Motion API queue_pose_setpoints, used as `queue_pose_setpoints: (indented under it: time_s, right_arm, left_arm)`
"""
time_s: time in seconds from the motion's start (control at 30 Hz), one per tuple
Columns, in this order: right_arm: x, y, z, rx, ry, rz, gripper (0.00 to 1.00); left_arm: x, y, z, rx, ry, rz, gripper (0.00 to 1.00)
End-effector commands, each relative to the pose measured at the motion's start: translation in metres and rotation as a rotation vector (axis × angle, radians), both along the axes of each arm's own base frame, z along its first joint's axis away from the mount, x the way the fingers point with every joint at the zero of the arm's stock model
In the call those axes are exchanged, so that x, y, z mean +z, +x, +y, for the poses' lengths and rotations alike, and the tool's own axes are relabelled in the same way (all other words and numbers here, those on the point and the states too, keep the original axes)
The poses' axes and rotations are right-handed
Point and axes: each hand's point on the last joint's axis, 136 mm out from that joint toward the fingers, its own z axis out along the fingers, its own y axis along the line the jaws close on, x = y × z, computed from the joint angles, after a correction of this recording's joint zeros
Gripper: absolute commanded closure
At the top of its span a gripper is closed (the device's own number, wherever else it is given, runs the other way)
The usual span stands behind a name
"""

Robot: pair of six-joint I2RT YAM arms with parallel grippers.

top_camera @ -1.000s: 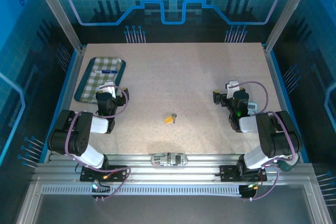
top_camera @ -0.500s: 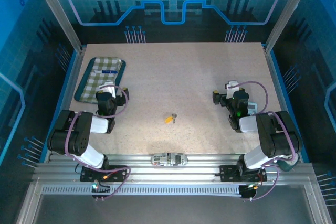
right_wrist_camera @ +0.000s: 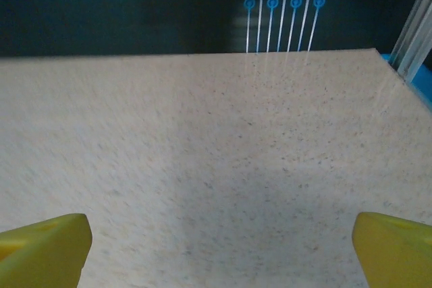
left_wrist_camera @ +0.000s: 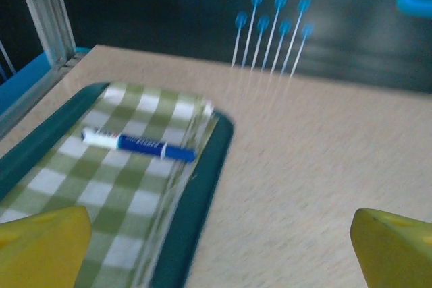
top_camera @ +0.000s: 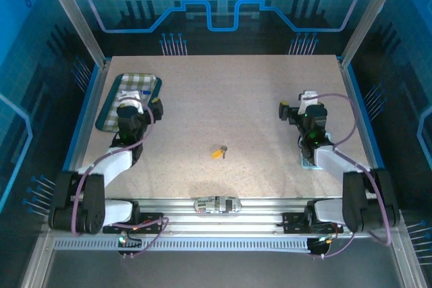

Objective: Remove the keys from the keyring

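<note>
The yellow-orange keyring tag (top_camera: 217, 154) lies on the table's middle, with the small dark-grey key (top_camera: 223, 148) touching its upper right end. My left gripper (top_camera: 138, 104) is far to the left, over the near end of the tray, open and holding nothing. My right gripper (top_camera: 300, 106) is far to the right over bare table, open as well. In each wrist view the yellow fingertips (left_wrist_camera: 42, 242) (right_wrist_camera: 44, 245) sit wide apart at the lower corners with only table or tray between them.
A dark green tray (top_camera: 106, 108) with a green checked cloth (left_wrist_camera: 115, 173) and a blue-and-white pen (left_wrist_camera: 138, 145) lies at the left rear. Metal posts (top_camera: 74, 15) and blue side walls (top_camera: 361, 112) bound the table. A small grey device (top_camera: 217, 204) rests on the front rail.
Both arms have raised their grippers, with hardly any sideways or forward movement, the left one already by the tray. The keyring and key have not moved.
</note>
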Motion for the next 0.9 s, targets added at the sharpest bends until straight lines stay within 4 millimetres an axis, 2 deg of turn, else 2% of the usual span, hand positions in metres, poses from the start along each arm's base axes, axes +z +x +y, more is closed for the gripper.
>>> queue_pose_setpoints:
  time_s: [0.0, 0.07, 0.17, 0.23, 0.33, 0.4, 0.5, 0.63, 0.73, 0.87]
  right_arm:
    - [-0.02, -0.015, 0.013, 0.058, 0.387, 0.175, 0.0]
    - [-0.017, -0.014, 0.038, 0.193, 0.44, 0.206, 0.1]
    - [-0.024, -0.028, 0.065, 0.26, 0.396, 0.288, 0.13]
    - [-0.029, -0.04, 0.078, 0.284, 0.374, 0.355, 0.16]
    - [-0.037, -0.055, 0.092, 0.323, 0.396, 0.425, 0.19]
    - [-0.042, -0.063, 0.094, 0.328, 0.4, 0.445, 0.19]
    - [-0.047, -0.072, 0.092, 0.311, 0.403, 0.463, 0.2]
    - [-0.047, -0.079, 0.093, 0.318, 0.409, 0.48, 0.2]
    - [-0.05, -0.082, 0.091, 0.312, 0.402, 0.488, 0.2]
    - [-0.051, -0.085, 0.092, 0.322, 0.404, 0.482, 0.2]
  left_arm:
    - [0.003, -0.007, -0.018, -0.061, -0.275, 0.075, 0.01]
    - [0.007, -0.008, -0.041, -0.176, -0.357, 0.089, 0.05]
    - [0.003, -0.018, -0.082, -0.33, -0.43, 0.116, 0.23]
    - [-0.008, -0.03, -0.115, -0.42, -0.398, 0.2, 0.33]
    - [-0.026, -0.049, -0.159, -0.529, -0.271, 0.325, 0.38]
    - [-0.038, -0.061, -0.183, -0.6, -0.178, 0.396, 0.41]
    - [-0.06, -0.073, -0.216, -0.711, -0.122, 0.5, 0.5]
    - [-0.081, -0.085, -0.257, -0.837, -0.029, 0.594, 0.52]
    - [-0.098, -0.092, -0.28, -0.909, 0.063, 0.67, 0.52]
    - [-0.125, -0.094, -0.294, -0.934, 0.185, 0.789, 0.52]
